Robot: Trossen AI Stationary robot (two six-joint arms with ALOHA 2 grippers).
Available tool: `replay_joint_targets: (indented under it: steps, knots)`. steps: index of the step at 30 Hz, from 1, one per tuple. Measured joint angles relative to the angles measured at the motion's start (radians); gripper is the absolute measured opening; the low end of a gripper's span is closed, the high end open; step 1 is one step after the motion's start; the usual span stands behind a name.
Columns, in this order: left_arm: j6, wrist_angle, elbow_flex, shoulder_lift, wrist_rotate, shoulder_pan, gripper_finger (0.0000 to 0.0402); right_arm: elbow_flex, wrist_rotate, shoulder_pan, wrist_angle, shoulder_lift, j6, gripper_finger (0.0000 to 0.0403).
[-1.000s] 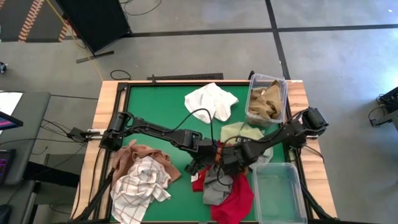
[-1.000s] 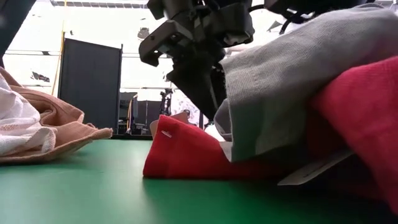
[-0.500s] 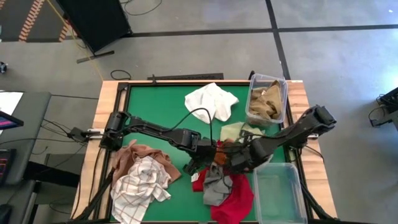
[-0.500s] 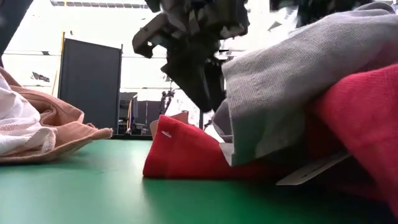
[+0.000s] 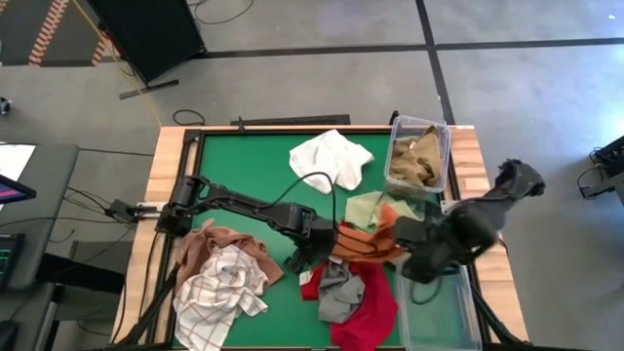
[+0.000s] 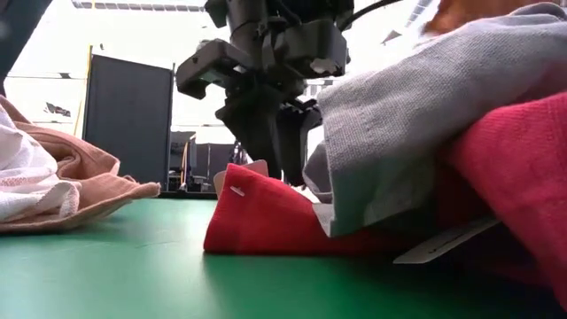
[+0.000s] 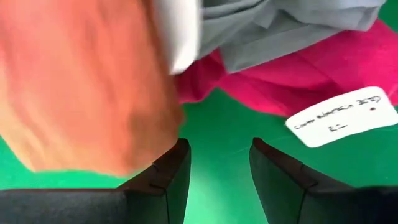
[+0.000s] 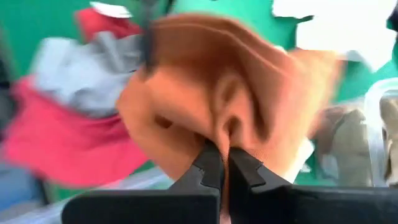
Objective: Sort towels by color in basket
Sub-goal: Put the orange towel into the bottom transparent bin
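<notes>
You are pinching the orange towel [image 8: 205, 93] between the closed right fingers [image 8: 219, 163], while the left fingers [image 7: 214, 171] are hanging open beside it, risking a snag.

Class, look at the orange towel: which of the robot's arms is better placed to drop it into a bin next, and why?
Probably the right. The right gripper is shut on the orange towel, lifted beside the empty clear bin. The left gripper is open and empty, low over the table beside the red towel.
</notes>
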Motion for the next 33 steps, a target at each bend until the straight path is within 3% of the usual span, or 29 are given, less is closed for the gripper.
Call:
replay_joint_targets:
  steps: [6,17,25,33]
  knots:
    - [0.001,0.011,0.0,0.0,0.0,0.011,0.0156,0.055,-0.057,0.082,0.002,-0.049,0.065,0.0024]
    - [0.008,0.014,0.0,-0.001,0.0,0.017,0.0156,0.039,-0.288,0.23,0.003,-0.041,0.115,0.0024]
    - [0.007,0.015,0.001,-0.001,0.0,0.017,0.0156,-0.08,-0.33,0.354,0.112,-0.022,0.109,0.0024]
    - [0.005,0.017,0.002,-0.001,0.0,0.017,0.0156,-0.291,-0.369,0.385,0.298,0.013,0.132,0.0031]
